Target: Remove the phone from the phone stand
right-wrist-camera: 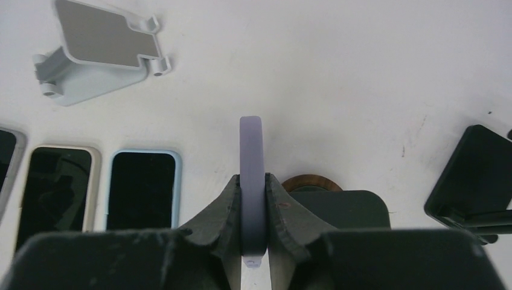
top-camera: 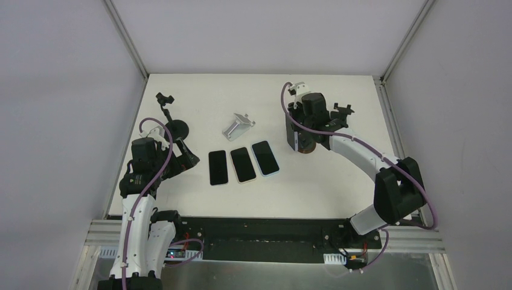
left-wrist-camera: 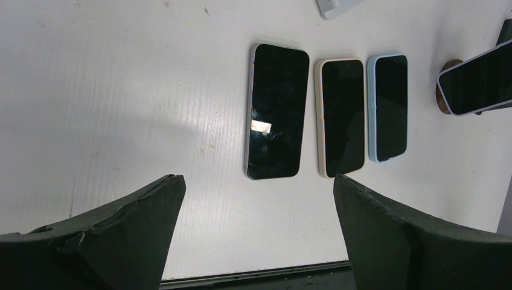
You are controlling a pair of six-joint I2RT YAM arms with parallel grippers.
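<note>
A lavender-cased phone stands on its edge between the fingers of my right gripper, which is shut on it. Just right of it is the phone stand, with a round brown wooden base and a dark plate. I cannot tell whether the phone still touches the stand. In the top view the right gripper is over the stand at the right of the middle. The left wrist view shows the held phone tilted above the brown base. My left gripper is open and empty, low at the left.
Three phones lie flat side by side mid-table: dark, beige-cased and light-blue-cased. A grey folding stand lies behind them. A black clamp stand with a round base is at the left; another black holder is behind the right gripper.
</note>
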